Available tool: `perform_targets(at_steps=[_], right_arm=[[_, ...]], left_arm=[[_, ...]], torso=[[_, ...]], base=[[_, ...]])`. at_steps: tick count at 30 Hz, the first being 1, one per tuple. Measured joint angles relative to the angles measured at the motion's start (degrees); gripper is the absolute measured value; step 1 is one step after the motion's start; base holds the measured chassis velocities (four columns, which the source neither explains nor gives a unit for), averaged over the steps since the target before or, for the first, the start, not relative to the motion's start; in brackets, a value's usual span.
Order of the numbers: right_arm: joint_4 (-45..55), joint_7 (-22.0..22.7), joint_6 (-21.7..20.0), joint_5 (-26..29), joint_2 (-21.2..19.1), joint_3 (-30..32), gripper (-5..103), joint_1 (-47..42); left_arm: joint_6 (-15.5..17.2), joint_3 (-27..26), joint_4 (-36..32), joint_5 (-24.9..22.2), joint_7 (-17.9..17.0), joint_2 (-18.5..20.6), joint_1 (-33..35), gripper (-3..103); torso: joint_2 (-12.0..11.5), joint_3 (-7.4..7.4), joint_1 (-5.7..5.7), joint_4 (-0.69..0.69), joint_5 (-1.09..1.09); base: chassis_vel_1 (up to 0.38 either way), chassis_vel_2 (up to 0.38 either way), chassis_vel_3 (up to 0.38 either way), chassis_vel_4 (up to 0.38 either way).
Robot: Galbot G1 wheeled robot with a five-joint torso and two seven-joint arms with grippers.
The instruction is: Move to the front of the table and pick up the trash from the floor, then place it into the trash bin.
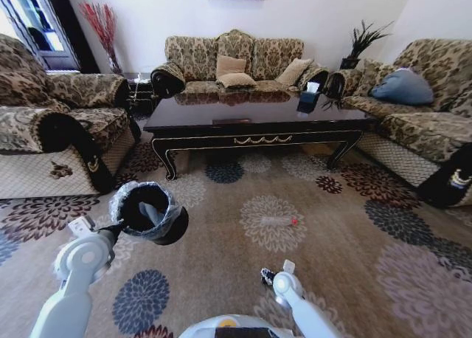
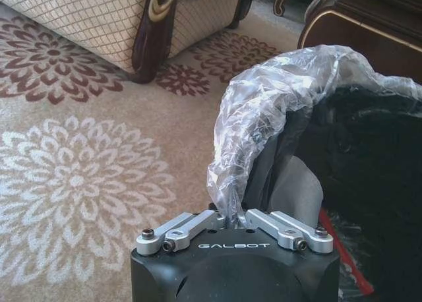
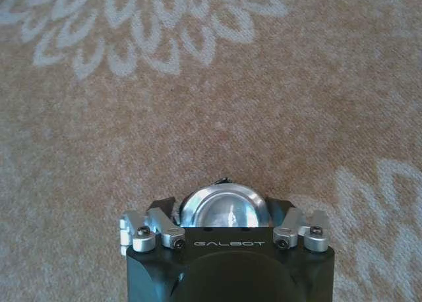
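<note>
The trash bin (image 1: 150,214), black with a crinkled clear liner, hangs above the carpet at the left. My left gripper (image 1: 116,227) is shut on its rim and liner (image 2: 264,124). A pale folded paper piece (image 2: 298,188) lies inside the bin. My right gripper (image 1: 270,277) is low in the foreground, closing on a round silvery can (image 3: 224,211) over bare carpet. A clear plastic bottle with a red cap (image 1: 279,221) lies on the floor between me and the table (image 1: 258,140), which stands straight ahead.
Patterned sofas ring the table: an armchair (image 1: 51,131) at the left, a long sofa (image 1: 236,65) behind, another (image 1: 424,109) at the right. A tissue box (image 1: 311,88) sits on the table. Open floral carpet (image 1: 346,249) lies ahead and to the right.
</note>
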Motion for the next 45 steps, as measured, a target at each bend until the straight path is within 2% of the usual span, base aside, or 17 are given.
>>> perform_targets(at_steps=[3,5,14,16,19,21,23,25,27,28,29,31,33,35,39,41,45], right_arm=[[1.5,0.2,0.2,-0.4,-0.8,-0.3,65,-0.9],[1.8,0.2,0.2,-0.5,-1.1,-0.4,63,-1.1],[6.3,0.0,1.2,-0.4,-4.6,1.0,63,-1.6],[7.9,0.0,1.4,0.0,-5.5,1.4,63,-1.5],[12.9,-1.7,3.3,0.4,-8.8,1.6,63,-0.3],[13.6,-2.7,4.1,0.0,-9.5,1.5,63,0.0],[15.8,-9.3,9.1,-2.5,-12.0,0.7,63,2.0],[15.9,-10.6,10.1,-3.0,-12.4,0.5,63,2.4],[16.3,-20.3,17.3,-6.1,-14.7,-0.2,63,5.3],[16.3,-23.7,19.8,-6.4,-15.4,-0.5,63,6.3],[16.3,-23.7,19.8,-6.4,-15.4,-0.5,63,6.3],[16.4,-30.5,24.8,-6.7,-16.8,-1.2,63,8.3],[16.4,-35.3,28.6,-6.9,-18.0,-2.5,63,10.3],[16.4,-36.6,29.5,-6.9,-18.4,-3.0,63,11.0],[16.1,-43.7,33.5,-6.9,-20.3,-7.3,63,15.7],[16.0,-44.4,33.8,-6.9,-20.5,-8.0,63,16.3],[14.9,-46.5,34.8,-8.5,-20.8,-12.6,63,19.4]], left_arm=[[0.0,0.1,0.4,0.0,0.1,-0.1,-0.4,1],[0.0,0.1,0.6,0.1,0.1,-0.1,-0.5,1],[0.0,2.6,1.8,1.7,0.7,-1.0,-1.1,1],[0.0,4.0,1.8,2.0,0.8,-1.2,-1.3,1],[0.0,9.0,2.5,3.8,1.4,-1.7,-2.0,1],[0.0,9.9,2.7,4.1,1.4,-1.7,-2.2,1],[0.0,15.6,4.0,6.1,2.2,-1.8,-4.4,1],[0.0,16.2,4.2,6.3,2.3,-1.8,-4.8,1],[0.0,22.1,6.9,8.4,3.0,-1.5,-8.3,1],[0.0,24.0,7.9,8.7,3.0,-1.4,-9.6,1],[0.0,24.0,7.9,8.7,3.0,-1.4,-9.6,1],[0.0,28.2,10.2,9.0,3.1,-1.3,-12.7,1],[0.0,32.3,12.7,9.0,3.2,-1.7,-15.9,1],[0.0,33.5,13.6,9.1,3.3,-1.8,-16.9,1],[0.0,41.4,20.5,9.6,3.5,-4.1,-24.0,1],[0.0,42.1,21.4,9.8,3.5,-4.6,-24.9,1],[0.0,44.9,26.1,10.3,3.8,-9.1,-29.9,1]], torso=[[0.0,0.0,0.0,0.0,0.01],[0.0,0.0,0.0,0.0,0.01],[0.0,0.0,0.0,0.0,0.02],[0.0,0.0,0.0,0.0,0.02],[0.0,0.0,0.0,-0.01,0.02],[0.0,0.0,0.0,0.01,0.01],[0.0,0.0,0.0,-0.01,0.02],[0.0,0.01,0.0,-0.02,0.03],[0.0,0.0,0.0,-0.01,0.01],[0.0,0.01,0.0,-0.01,0.02],[0.0,0.01,0.0,-0.01,0.02],[0.0,0.01,0.01,0.01,0.02],[0.0,0.01,0.01,0.0,0.02],[0.0,0.01,0.01,0.0,0.02],[0.0,0.01,0.01,-0.01,0.02],[0.0,0.01,0.01,0.0,0.02],[0.0,0.01,0.01,0.0,0.02]], base=[[0.0,0.0,0.0,0.0],[0.0,0.0,0.0,0.0],[0.0,0.0,0.0,0.0],[0.0,0.0,0.0,0.0],[0.0,0.0,0.0,0.0],[0.0,0.0,0.0,0.0],[0.0,0.0,0.0,0.0],[0.0,0.0,0.0,0.0],[0.0,0.0,0.0,0.0],[0.0,0.0,0.0,0.0],[0.0,0.0,0.0,0.0],[0.0,0.0,0.0,0.0],[0.0,0.0,0.0,0.0],[0.0,0.0,0.0,0.0],[0.0,0.0,0.0,0.0],[0.0,0.0,0.0,0.0],[0.0,0.0,0.0,0.0]])
